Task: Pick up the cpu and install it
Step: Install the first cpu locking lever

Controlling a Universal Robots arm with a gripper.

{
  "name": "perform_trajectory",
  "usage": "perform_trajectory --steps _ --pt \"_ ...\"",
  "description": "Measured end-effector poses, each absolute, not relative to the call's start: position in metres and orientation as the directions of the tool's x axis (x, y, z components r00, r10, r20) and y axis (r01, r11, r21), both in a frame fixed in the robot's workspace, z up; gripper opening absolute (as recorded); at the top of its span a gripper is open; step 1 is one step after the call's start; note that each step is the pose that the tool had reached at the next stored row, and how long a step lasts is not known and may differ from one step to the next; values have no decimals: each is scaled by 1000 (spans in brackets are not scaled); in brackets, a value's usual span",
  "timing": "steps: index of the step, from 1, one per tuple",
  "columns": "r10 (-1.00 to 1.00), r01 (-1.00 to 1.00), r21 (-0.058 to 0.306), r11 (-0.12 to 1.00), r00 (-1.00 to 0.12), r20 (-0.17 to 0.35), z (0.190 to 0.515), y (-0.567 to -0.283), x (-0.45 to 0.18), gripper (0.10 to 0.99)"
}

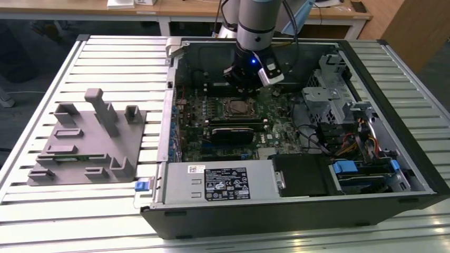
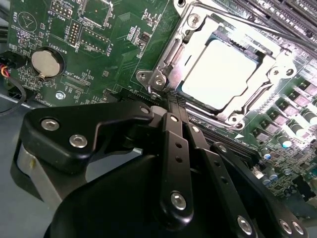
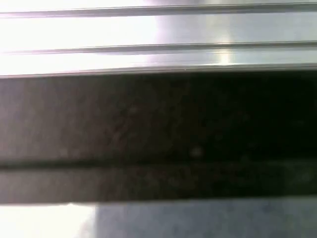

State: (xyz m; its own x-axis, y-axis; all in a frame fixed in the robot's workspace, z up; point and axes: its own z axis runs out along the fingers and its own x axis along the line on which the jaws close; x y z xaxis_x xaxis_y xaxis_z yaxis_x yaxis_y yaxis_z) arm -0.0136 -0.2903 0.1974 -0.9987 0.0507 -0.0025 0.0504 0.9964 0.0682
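Fingers (image 2: 168, 106) drawn together and holding nothing visible hang just beside the socket (image 2: 163, 64), where the cpu (image 2: 218, 74) already lies seated in its frame, so the placing step looks done and the latch unclosed.

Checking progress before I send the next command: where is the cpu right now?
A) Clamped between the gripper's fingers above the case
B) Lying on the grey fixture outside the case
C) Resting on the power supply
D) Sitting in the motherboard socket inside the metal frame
D: in the second wrist view the cpu, its pale silvery top showing, sits inside the socket frame on the motherboard, beyond the gripper.
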Motion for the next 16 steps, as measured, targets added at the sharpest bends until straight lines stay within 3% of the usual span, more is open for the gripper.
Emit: perform_trajectory --steps 16 --pt "51 50 82 995 -999 -2 200 -290 -13 106"
